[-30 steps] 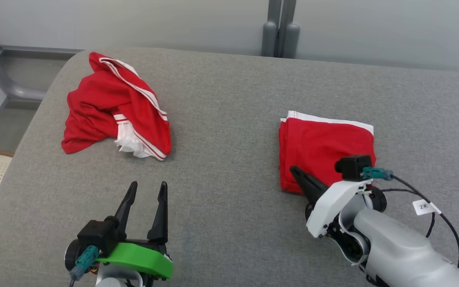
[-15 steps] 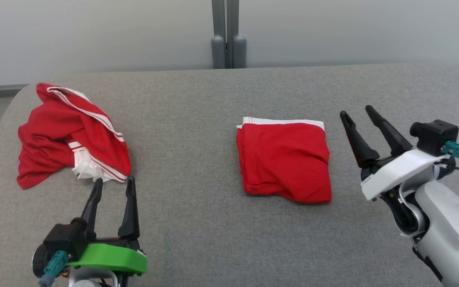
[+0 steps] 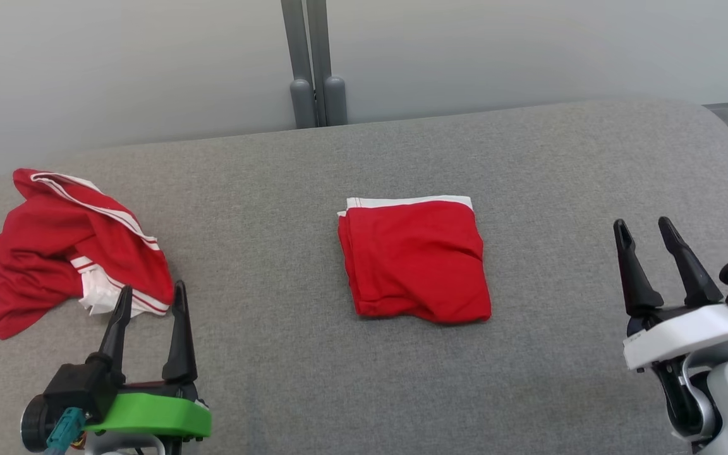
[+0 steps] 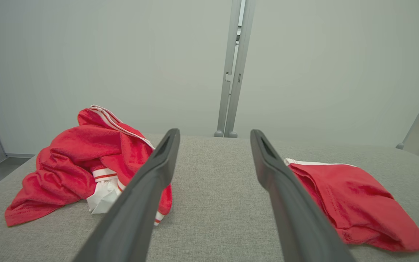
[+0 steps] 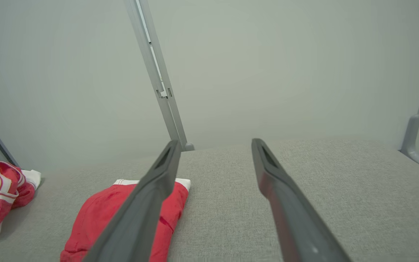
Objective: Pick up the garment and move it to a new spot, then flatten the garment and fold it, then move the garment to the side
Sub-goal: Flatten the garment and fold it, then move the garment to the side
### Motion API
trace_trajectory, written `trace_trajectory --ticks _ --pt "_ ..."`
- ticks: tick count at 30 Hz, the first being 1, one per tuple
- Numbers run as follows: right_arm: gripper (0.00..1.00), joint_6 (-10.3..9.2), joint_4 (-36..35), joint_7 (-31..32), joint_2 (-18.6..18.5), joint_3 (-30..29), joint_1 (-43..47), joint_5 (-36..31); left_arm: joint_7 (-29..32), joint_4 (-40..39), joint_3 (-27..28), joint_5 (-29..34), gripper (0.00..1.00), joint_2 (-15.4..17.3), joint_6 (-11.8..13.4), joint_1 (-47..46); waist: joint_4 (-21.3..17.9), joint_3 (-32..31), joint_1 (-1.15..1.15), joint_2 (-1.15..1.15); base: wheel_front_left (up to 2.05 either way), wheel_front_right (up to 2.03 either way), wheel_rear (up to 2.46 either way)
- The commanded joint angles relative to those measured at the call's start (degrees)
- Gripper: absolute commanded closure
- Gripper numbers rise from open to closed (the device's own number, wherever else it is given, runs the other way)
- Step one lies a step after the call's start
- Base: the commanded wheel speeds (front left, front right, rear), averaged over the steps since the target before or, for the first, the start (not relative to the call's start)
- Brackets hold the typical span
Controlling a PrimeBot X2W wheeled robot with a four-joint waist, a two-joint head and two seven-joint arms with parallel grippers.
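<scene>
**Both hands free, one garment folded, one in a heap**

- Folded garment (image 3: pixel 414 259): red, a neat square near the middle of the grey fabric-covered desk (image 3: pixel 275 189), white band along its far edge. Lies flat, touching neither hand. Reads as a finished fold set down in the open.
- Crumpled garment (image 3: pixel 67 246): red with white stripes, bunched at the desk's left end, well apart from the folded one. Looks unhandled; probably the next piece to work.
- Left hand (image 3: pixel 152 289): fingers spread wide, nothing between them, near the heap's near edge without gripping it. Well placed for a reach onto that heap.
- Right hand (image 3: pixel 642 223): fingers parted wide, empty, out to the right of the folded square with bare desk between.

Hard to make out:
- Garment type uncertain for both.
- Left wrist view: own fingers cover part of the heap and the folded piece's near side.
- Right wrist view: one finger crosses the folded piece; the heap is cut by the frame's left edge.
- Head view: right arm runs off the lower right corner.
</scene>
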Motion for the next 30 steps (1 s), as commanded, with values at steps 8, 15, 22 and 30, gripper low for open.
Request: trace_trajectory --ticks 8,15,22,30 --pt "0.0 0.03 -3.0 -0.1 4.1 -4.9 7.1 -5.3 -0.2 0.3 0.6 0.9 0.0 -0.3 0.2 2.2 -0.1 0.2 0.0 0.0 0.0 0.0 0.0" --pt "0.0 0.03 -2.8 -0.2 4.4 -4.7 7.1 -8.6 -0.2 1.6 0.0 2.2 0.0 -0.4 -0.4 1.3 0.0 0.6 0.0 0.0 0.0 0.0 0.0" --pt "0.0 0.03 -1.9 -0.2 4.3 -4.0 5.5 -9.1 -0.2 2.2 -0.3 2.7 0.0 -0.5 -0.6 0.3 0.5 0.7 0.0 0.0 0.0 0.0 0.0" --pt "0.0 0.03 2.5 2.7 4.0 0.5 -1.4 -7.4 -0.2 1.9 -0.6 2.9 0.0 -0.7 -0.8 -1.0 1.7 2.6 0.0 0.0 0.0 0.0 0.0"
